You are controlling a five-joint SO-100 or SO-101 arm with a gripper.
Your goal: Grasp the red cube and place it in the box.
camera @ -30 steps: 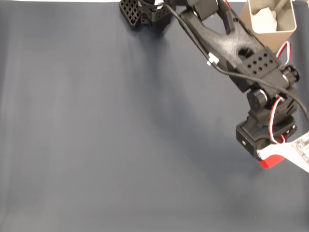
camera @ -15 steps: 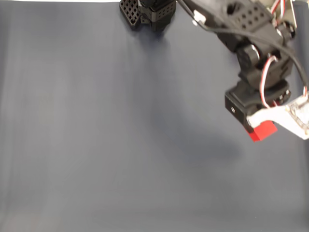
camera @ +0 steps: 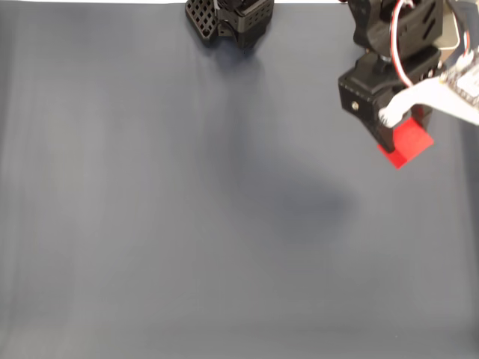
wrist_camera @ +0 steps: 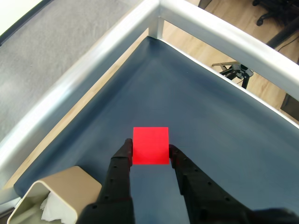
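Jaws around red cube (wrist_camera: pixel 150 145), box (wrist_camera: pixel 70 190) apparently half cropped

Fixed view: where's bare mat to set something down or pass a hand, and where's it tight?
Free: the dark mat left of the claw, from the arm base down to the bottom edge. Tight: the top right corner, where the claw grips the red cube near the box.

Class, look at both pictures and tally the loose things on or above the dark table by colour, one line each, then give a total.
Red: 1, the small matte red cube, held between the black gripper fingers.
Beige: 1, the tall beige rounded-corner box, with something white and crumpled inside.
Total: 2
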